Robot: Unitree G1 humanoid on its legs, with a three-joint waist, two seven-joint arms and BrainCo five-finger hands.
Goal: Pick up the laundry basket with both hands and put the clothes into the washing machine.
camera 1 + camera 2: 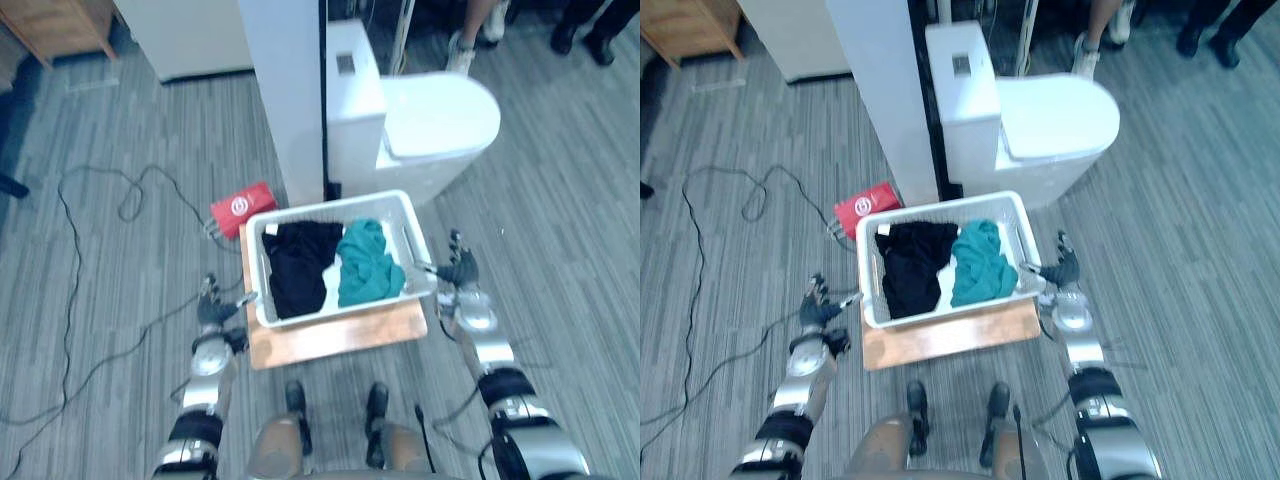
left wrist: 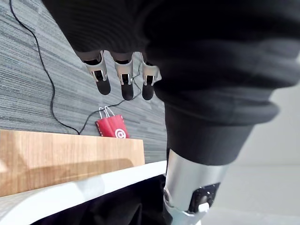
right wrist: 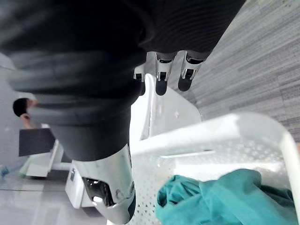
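A white laundry basket (image 1: 330,205) sits on a small wooden table in front of me. It holds black clothes (image 1: 298,262) on its left and a teal garment (image 1: 368,262) on its right. My left hand (image 1: 212,308) hovers just off the basket's left end, fingers (image 2: 126,79) straight and holding nothing. My right hand (image 1: 458,270) is at the basket's right end, fingers (image 3: 161,75) straight, thumb reaching toward the rim (image 3: 211,133). The teal garment (image 3: 220,197) lies just inside that rim.
A white toilet (image 1: 430,125) stands right behind the basket, beside a tall white panel (image 1: 290,90). A red bag (image 1: 242,208) lies at the basket's far left corner. People's legs (image 1: 470,30) show at the back right, and wooden furniture (image 1: 55,25) at the back left.
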